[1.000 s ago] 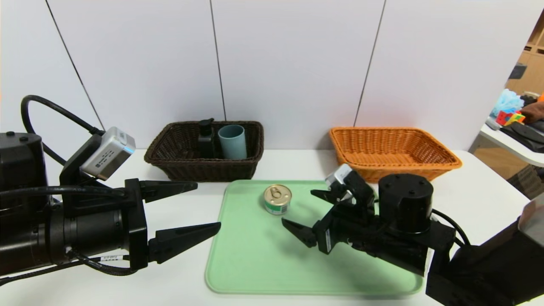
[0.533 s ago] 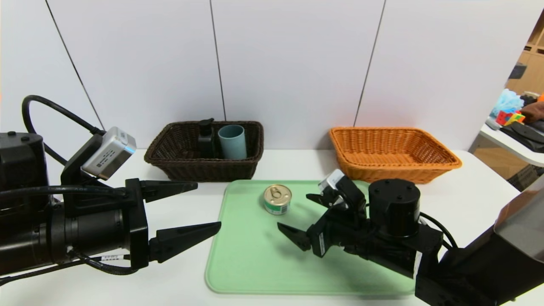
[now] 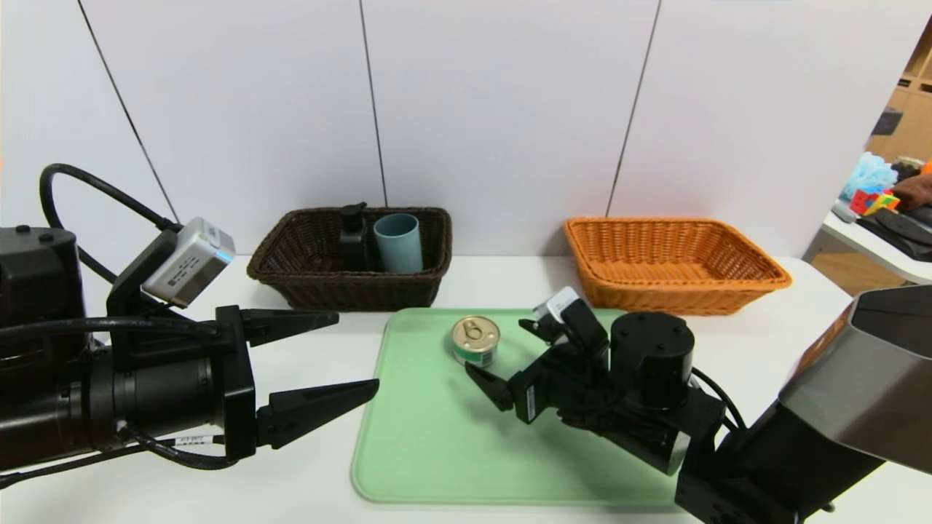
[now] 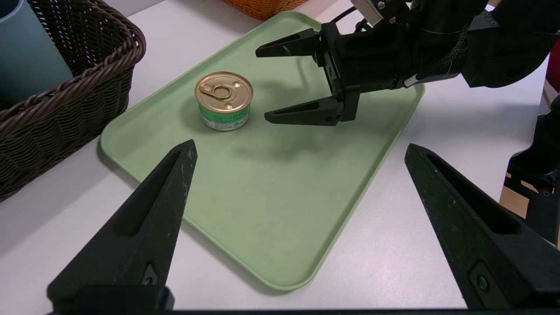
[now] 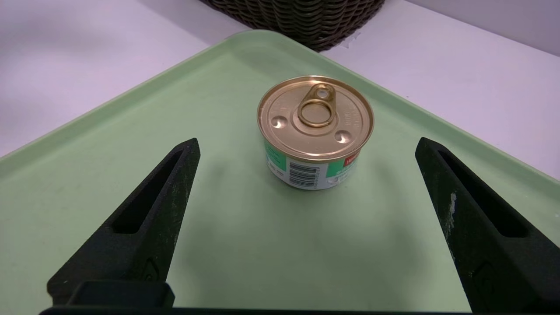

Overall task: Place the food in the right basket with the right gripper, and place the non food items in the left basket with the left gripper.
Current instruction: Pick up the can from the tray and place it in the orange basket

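Note:
The food, a small tin can with a gold pull-tab lid, stands upright on the green tray. My right gripper hovers open just right of the can, low over the tray; in the right wrist view the can sits ahead of its spread fingers, untouched. The black pump bottle and the blue-grey cup stand inside the dark brown left basket. The orange right basket holds nothing. My left gripper is open and empty at the tray's left edge.
The tray lies in the middle of the white table, in front of both baskets. A white panelled wall rises behind the baskets. A side table with coloured clutter stands at the far right.
My right gripper has moved left across the tray toward the can, still open. The left arm, the can and both baskets have not moved.

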Available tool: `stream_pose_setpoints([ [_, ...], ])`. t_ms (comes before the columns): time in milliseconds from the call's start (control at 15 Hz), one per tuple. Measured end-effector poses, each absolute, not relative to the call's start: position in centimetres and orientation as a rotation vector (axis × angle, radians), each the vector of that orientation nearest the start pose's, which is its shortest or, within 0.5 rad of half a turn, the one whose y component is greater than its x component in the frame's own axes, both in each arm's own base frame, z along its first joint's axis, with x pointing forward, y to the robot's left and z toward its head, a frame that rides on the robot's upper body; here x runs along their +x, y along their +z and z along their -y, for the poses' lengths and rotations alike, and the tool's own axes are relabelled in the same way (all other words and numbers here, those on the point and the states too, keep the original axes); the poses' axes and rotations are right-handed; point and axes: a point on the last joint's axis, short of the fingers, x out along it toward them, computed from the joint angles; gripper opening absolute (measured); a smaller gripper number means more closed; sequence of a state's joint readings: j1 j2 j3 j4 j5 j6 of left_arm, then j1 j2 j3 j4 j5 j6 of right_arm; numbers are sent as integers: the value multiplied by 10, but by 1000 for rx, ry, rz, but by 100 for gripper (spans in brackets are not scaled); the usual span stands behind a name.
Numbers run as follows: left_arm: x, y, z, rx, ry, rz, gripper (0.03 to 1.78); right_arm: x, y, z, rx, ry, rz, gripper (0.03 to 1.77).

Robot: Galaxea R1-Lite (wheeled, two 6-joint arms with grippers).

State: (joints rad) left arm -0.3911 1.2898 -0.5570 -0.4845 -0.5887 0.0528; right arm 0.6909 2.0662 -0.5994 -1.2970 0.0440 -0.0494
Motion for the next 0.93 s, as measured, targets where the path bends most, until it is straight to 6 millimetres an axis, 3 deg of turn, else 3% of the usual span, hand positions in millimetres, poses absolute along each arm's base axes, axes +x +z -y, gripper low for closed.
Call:
stream_pose_setpoints([
  [933,176,202,86,18,-975,-236,169,274,66,-231,-62,690,-190,170],
])
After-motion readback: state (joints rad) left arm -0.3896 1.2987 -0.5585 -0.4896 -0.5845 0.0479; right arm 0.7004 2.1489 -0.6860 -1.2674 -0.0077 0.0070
